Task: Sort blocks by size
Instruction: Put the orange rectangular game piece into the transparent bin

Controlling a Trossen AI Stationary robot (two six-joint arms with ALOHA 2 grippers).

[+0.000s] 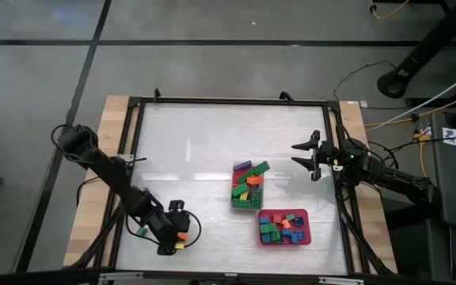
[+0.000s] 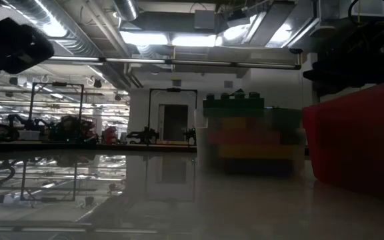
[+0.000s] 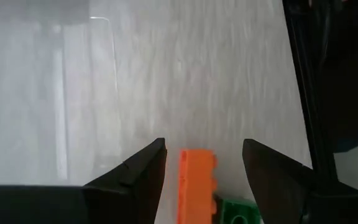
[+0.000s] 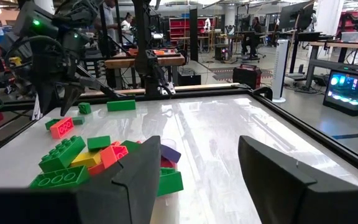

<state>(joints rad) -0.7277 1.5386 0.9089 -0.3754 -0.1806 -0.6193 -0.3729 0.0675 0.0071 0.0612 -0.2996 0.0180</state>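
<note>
Near front-left corner, left tool (image 1: 174, 237) fingers apart astride orange block (image 3: 197, 185); right tool (image 1: 305, 156) apart, empty.

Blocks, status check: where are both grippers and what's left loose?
Left gripper open over an orange block, green one beside. Right gripper open, hovering beside the tub. Nothing blocking.

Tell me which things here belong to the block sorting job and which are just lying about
Part of the job:
- blocks piled in the clear tub
- blocks in the red tray
- orange block between the open left gripper fingers
- loose green block
- right gripper, open

Lying about:
- cables beyond the table
</note>
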